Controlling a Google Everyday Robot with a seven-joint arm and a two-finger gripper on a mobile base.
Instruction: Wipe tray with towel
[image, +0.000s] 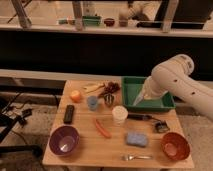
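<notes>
Tray (129, 92): one, green, right of centre on the table (85, 150), far edge; right part hidden behind the arm.
Towel (140, 99): none plain to see.
Gripper (145, 91): one, over the tray, right of centre; closed.
Arm (175, 82): one, white, entering from the right edge.
Bowls: two; purple (64, 139) at lower left, brown-orange (175, 145) at lower right.
Cups: two plain to see; white (119, 115) at centre, blue (92, 103) left of it; a small dark thing between blue cup and tray, too unclear to name.
Sponge (136, 139): one, blue, lower centre.
Fork (135, 157): one, near the front edge.
Orange (75, 95): one, upper left of the table.
Remote (69, 114): one, black, below the orange.
Sausage-like stick (102, 128): one, red, centre.
</notes>
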